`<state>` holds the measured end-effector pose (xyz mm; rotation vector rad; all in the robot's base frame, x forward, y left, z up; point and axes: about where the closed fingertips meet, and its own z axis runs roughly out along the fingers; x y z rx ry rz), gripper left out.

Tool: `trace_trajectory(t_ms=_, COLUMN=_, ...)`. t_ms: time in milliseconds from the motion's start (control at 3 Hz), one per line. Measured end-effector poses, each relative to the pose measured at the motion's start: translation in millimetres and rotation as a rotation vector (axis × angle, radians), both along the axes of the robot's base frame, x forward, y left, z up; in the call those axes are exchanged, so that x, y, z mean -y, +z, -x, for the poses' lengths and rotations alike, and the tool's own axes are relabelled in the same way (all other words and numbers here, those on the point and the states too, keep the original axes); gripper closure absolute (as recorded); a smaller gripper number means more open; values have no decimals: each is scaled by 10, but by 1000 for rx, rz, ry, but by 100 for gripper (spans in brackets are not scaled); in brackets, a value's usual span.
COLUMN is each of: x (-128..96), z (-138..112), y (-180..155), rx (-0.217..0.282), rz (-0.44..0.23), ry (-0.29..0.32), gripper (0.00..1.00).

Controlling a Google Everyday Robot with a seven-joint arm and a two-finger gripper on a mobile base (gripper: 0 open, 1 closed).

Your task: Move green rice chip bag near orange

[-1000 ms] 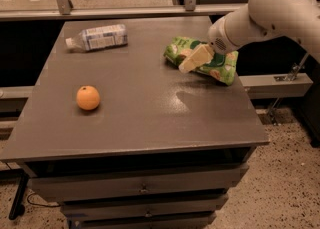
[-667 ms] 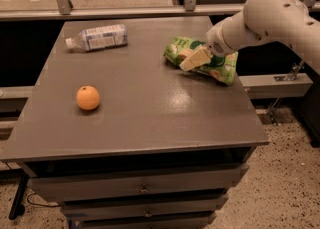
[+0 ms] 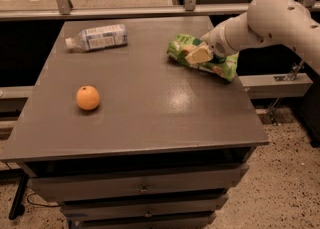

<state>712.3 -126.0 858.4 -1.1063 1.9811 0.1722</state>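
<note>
The green rice chip bag [image 3: 226, 67] lies on the far right part of the grey table [image 3: 150, 123], near its right edge. My gripper [image 3: 198, 54] reaches in from the right and is down on the bag's middle, covering part of it. The orange [image 3: 88, 97] sits on the left side of the table, far from the bag and apart from everything else.
A clear plastic bottle with a white-blue label [image 3: 97, 37] lies on its side at the table's far left. A metal rail and glass panel [image 3: 150, 10] run behind the table. Drawers [image 3: 145, 185] sit below the front edge. Speckled floor lies to the right.
The arm has shifted slightly left and lower, with the gripper staying on the bag. The bag has shifted slightly; the orange and bottle have not visibly moved.
</note>
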Motion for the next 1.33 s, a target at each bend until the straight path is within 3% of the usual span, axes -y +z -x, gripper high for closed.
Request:
trace_trajectory(t_ms=333, x=-93, z=156, y=180, rx=-8, rz=-45, ry=36, gripper=87)
trace_trajectory(t_ms=667, x=-293, z=495, y=421, rx=-24, rz=-99, ry=135, gripper=100)
trace_trajectory(t_ms=1333, x=-906, z=1529, y=581, rx=14, rz=-107, ry=462, gripper=100)
